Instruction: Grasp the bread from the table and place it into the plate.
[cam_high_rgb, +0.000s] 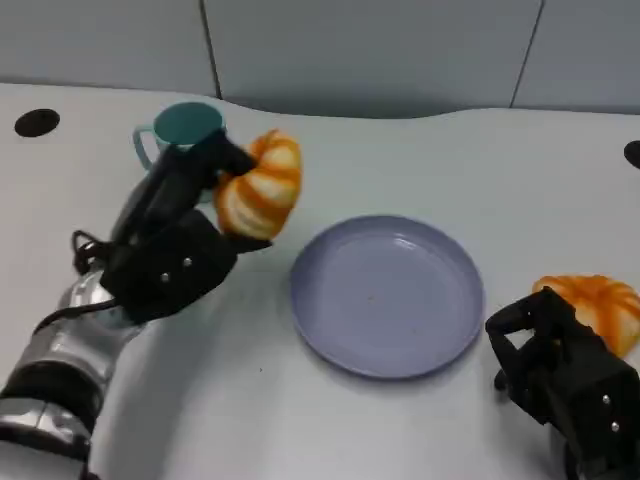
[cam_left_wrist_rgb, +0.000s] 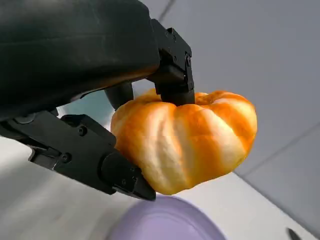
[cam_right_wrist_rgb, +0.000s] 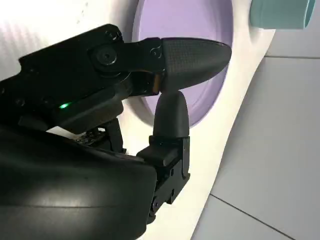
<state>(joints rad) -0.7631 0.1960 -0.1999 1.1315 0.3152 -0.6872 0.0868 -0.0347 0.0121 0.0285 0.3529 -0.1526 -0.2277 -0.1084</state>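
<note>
An orange-and-white ridged bread roll (cam_high_rgb: 260, 186) hangs above the table, left of the lilac plate (cam_high_rgb: 386, 295). My left hand (cam_high_rgb: 185, 230) grips it; in the left wrist view the roll (cam_left_wrist_rgb: 187, 137) sits between black fingers (cam_left_wrist_rgb: 172, 67), with the plate's rim (cam_left_wrist_rgb: 165, 222) below it. A second bread roll (cam_high_rgb: 595, 308) lies on the table right of the plate. My right hand (cam_high_rgb: 560, 375) rests beside that roll at the lower right, holding nothing, its fingers (cam_right_wrist_rgb: 190, 55) closed near the plate (cam_right_wrist_rgb: 195, 30).
A teal mug (cam_high_rgb: 180, 135) stands behind my left hand, also seen as the mug (cam_right_wrist_rgb: 277, 14) beyond the plate. Dark round holes (cam_high_rgb: 37, 122) mark the white table's far left and right edge. A grey panelled wall runs behind the table.
</note>
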